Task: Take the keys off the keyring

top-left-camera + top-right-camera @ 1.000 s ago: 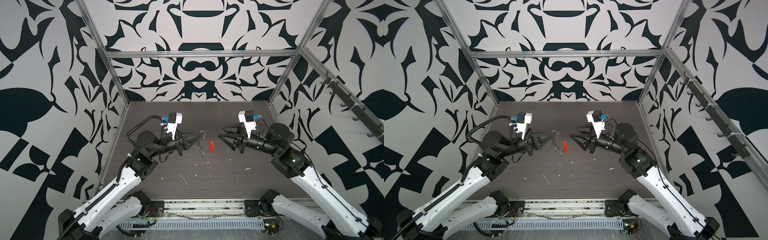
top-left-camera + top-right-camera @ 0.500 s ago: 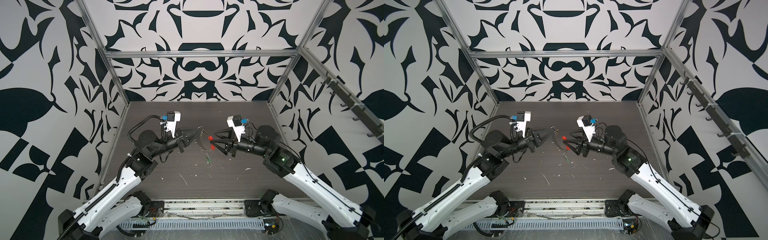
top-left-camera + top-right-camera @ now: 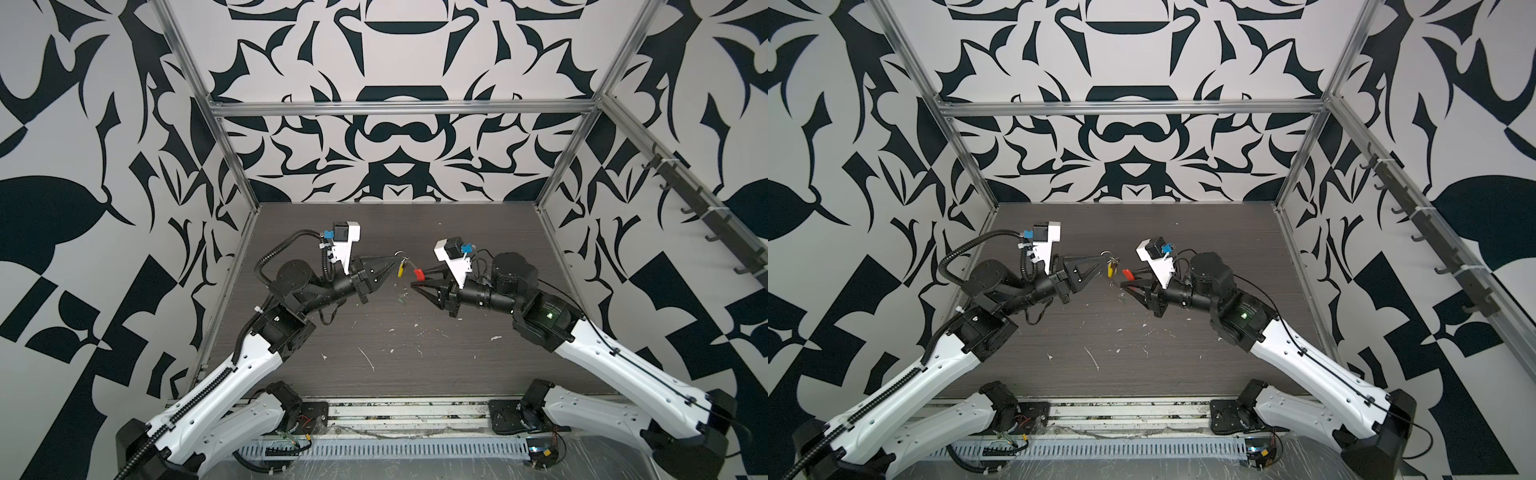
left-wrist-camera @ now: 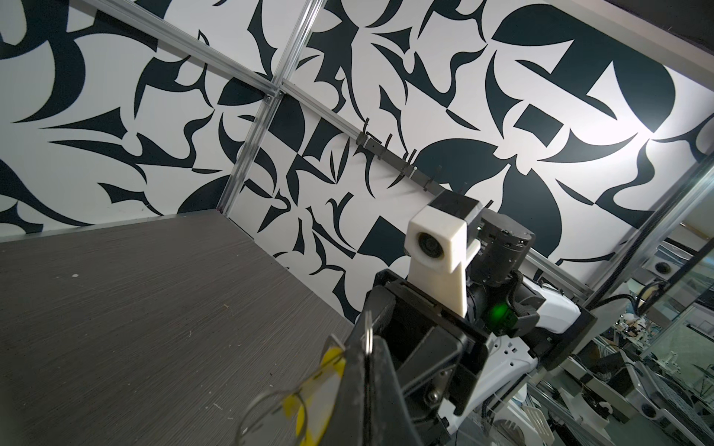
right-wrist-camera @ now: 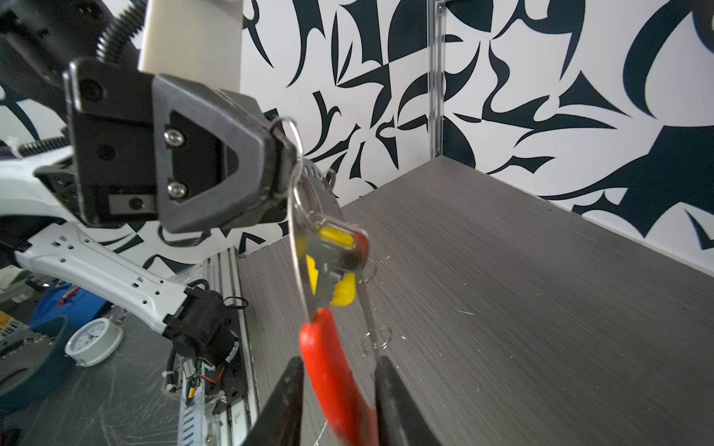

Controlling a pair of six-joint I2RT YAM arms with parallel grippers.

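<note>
1. The keyring (image 5: 296,231), with the yellow key (image 5: 338,237) hanging on it, is held aloft in the closed left gripper (image 5: 280,154).
2. Its red arc (image 5: 320,340), pointing at the right gripper (image 5: 339,361), is straddled by those jaws; clamping cannot be told.

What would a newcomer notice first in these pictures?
Two arms tip to tip in the air above the table: the left gripper is shut on the keyring, a yellow key hanging from it. The jaws of the right gripper flank its red arc; a firm pinch is unclear. All around stand bold black-and-white walls.
</note>
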